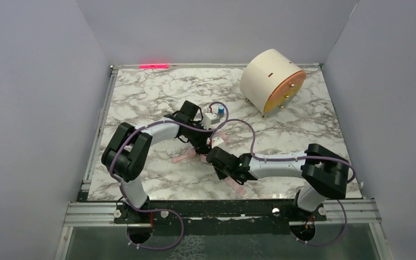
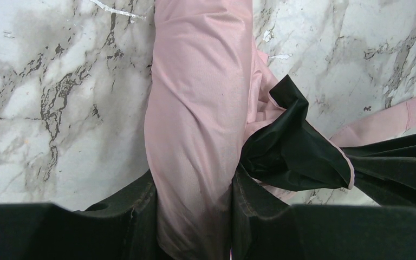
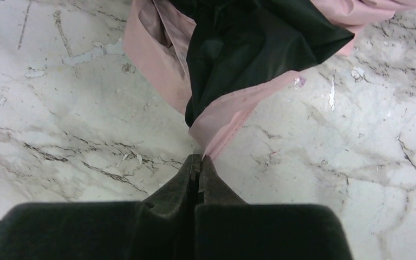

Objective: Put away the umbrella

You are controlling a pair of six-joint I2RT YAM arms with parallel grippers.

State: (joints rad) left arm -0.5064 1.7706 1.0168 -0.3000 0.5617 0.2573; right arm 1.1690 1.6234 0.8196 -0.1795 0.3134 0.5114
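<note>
The umbrella (image 2: 195, 108) is a pale pink fabric bundle with black lining (image 2: 298, 146) spilling out on its right. It lies on the marble table near the middle. My left gripper (image 2: 192, 187) is shut on the rolled pink bundle, one finger on each side. My right gripper (image 3: 199, 160) is shut, its tips pinching a thin pink edge of the umbrella's fabric (image 3: 233, 116). From above, both grippers meet over the umbrella (image 1: 184, 158), the left gripper (image 1: 201, 145) just behind the right gripper (image 1: 210, 157). A pink strap (image 2: 390, 122) trails to the right. The shaft and handle are hidden.
A cream cylindrical drum (image 1: 271, 81) with an orange face stands on small feet at the back right. Grey walls close the table (image 1: 141, 92) on three sides. A red light strip (image 1: 154, 66) glows at the back edge.
</note>
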